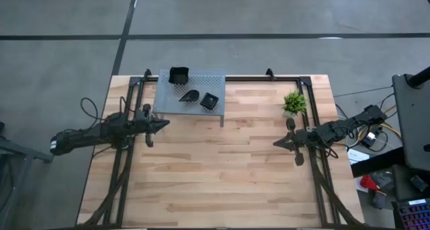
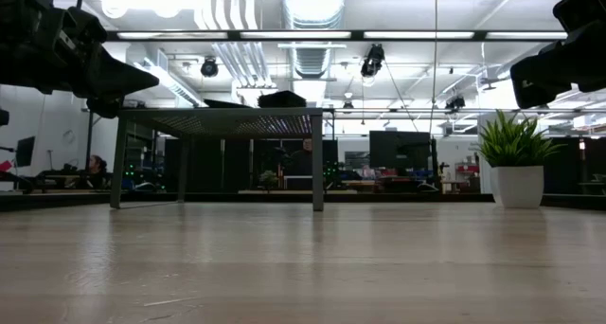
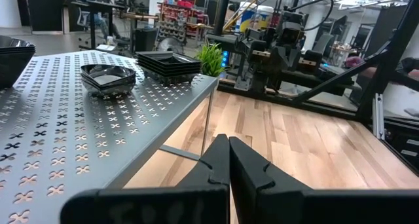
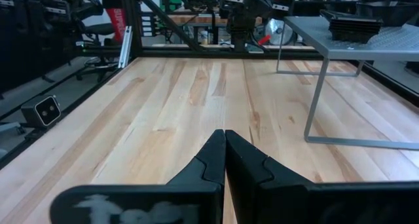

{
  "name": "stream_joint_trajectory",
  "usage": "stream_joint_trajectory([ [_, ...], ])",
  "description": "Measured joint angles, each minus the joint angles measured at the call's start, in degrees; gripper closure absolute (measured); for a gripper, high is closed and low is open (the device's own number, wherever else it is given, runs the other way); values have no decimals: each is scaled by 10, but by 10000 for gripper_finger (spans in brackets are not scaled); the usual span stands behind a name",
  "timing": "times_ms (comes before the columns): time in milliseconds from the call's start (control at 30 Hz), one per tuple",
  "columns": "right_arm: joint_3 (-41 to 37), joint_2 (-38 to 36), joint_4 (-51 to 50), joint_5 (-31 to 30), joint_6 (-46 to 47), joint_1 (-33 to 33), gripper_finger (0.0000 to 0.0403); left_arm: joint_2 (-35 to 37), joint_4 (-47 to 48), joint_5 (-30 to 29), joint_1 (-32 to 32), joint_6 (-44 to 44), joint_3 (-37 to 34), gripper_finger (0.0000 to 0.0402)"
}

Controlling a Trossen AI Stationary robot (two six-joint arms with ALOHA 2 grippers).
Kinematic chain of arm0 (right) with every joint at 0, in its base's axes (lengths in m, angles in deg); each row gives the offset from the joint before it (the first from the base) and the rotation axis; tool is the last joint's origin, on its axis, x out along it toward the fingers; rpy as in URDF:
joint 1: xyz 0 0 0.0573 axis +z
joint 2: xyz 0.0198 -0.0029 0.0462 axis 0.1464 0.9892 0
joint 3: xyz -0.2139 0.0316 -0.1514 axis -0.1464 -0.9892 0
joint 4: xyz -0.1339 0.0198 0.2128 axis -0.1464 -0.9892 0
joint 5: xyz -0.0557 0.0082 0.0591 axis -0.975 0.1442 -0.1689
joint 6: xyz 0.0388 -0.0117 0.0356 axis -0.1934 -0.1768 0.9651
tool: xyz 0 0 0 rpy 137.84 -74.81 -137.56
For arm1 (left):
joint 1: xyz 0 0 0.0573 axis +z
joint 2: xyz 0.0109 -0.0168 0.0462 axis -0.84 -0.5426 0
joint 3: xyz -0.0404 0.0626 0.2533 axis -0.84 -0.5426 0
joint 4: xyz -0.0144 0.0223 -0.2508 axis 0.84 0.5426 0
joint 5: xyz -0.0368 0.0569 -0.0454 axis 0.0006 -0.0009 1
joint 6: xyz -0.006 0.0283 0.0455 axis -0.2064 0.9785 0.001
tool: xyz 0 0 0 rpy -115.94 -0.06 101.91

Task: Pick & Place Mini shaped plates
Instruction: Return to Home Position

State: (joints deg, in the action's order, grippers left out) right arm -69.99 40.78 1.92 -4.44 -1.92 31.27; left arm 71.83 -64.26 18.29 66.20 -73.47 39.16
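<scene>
Left gripper is hovering over the left side of the wooden table, just beside the near corner of the grey perforated stand. Its fingers are pressing together and gripping nothing. Right gripper is hovering over the table's right half, well apart from the stand and pointing toward the centre. Its fingers are also pressing together and holding nothing. The mini shaped plates are all sitting on top of the stand in three black stacks. The deep stack is sitting at the stand's edge toward the top of the high view. The leaf-shaped stack is sitting mid-stand, and the square stack is sitting just beside it, near the stand's right edge. The stacks are not touching each other. A small green plant is standing upright on the right part of the table, close to the right arm and well apart from the stand.
</scene>
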Motion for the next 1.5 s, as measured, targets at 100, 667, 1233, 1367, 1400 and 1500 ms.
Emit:
stream_joint_trajectory([
  [100, 0, 0, 0, 0, -2, 0, 394, 0, 0, 0, 0, 0, 0, 401],
  [667, 0, 0, 0, 0, 0, 0, 394, 0, 0, -1, 0, 0, 0, 401],
  [1233, 0, 0, 0, 0, 0, 0, 394, 0, -7, -3, 0, 0, 0, 401],
  [1367, 0, 0, 0, 0, 0, 0, 394, 0, -9, -3, 0, 0, 0, 401],
  [1400, 0, 0, 0, 0, -2, 0, 394, 0, -9, -3, 0, 0, 0, 401],
  [1500, 0, 0, 0, 0, -1, 0, 394, 0, -10, -3, 0, 0, 0, 401],
])
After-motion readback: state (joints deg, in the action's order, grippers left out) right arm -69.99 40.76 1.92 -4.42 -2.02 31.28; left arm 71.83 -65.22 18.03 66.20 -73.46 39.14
